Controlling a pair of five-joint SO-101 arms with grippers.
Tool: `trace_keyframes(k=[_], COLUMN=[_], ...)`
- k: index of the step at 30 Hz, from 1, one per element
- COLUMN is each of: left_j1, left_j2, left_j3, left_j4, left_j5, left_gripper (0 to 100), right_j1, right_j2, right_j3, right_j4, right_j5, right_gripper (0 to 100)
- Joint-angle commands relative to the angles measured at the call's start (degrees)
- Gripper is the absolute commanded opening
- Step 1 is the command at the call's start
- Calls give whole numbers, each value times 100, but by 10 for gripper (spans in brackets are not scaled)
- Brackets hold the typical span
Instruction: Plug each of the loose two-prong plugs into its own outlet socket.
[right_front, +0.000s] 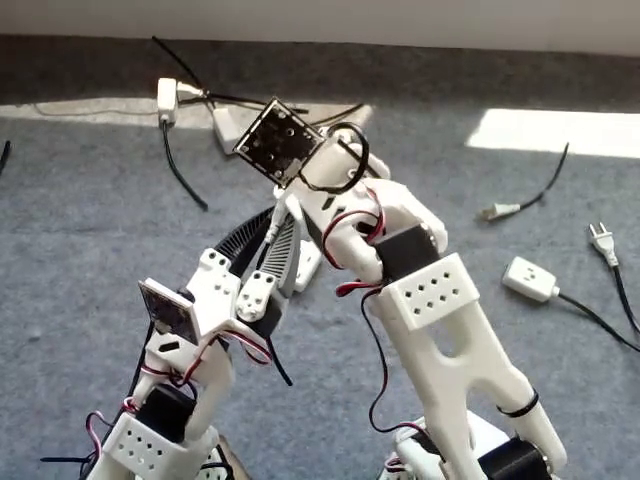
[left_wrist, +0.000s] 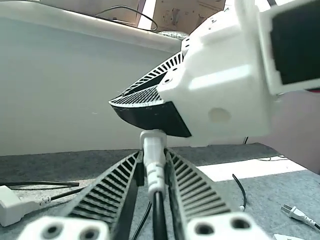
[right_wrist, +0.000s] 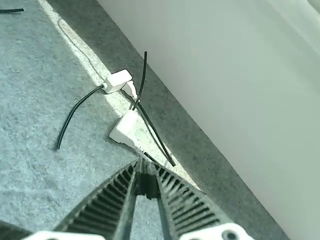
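My left claw was pinching the white plug by its body, a finger on either flank. Its black cord dropped back between the fingers toward my wrist. I held it that way, I judge, so that the working end stood clear above the tips and the cord lay out of the way. I could not tell whether prongs stood on that end, because my right claw sat directly over it, touching or almost touching the top of the plug.

My right claw's fingers were pressed close together, with only a dark sliver between the tips. What that sliver was I could not make out. The left claw's tips pointed at the side of the right claw, behind its fingertips, above the grey carpet. That looked to me like a hand-over or a re-grip, to get the plug turned properly before carrying it to a socket.

Ahead of the right claw, beyond its tips and near the wall, lay two white sockets. The farther socket seemed to have a plug already joined to it. The nearer socket lay just beside it, crossed by black cord. Well off to the right of both claws lay a spare socket with a loose plug near it, the two not joined. So I judged the task only partly done.
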Motion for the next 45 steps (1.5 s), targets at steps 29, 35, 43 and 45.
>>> trace_keyframes(k=[29,35,43,45], left_j1=[-673,-708,-699,-699], left_j2=[-40,954,4857,5736], left_j3=[-1121,-1921,-5007,-5895], left_j4=[2585,2813,4220,4905], left_j5=[-9,-229,-264,-492], left_gripper=[7,7,7,7], right_j1=[945,936,936,936], right_j2=[92,374,374,374], right_j3=[-3169,-3547,-3547,-3547], right_j4=[2844,3125,3125,3125], right_j5=[-993,-993,-993,-993], right_gripper=[6,6,6,6])
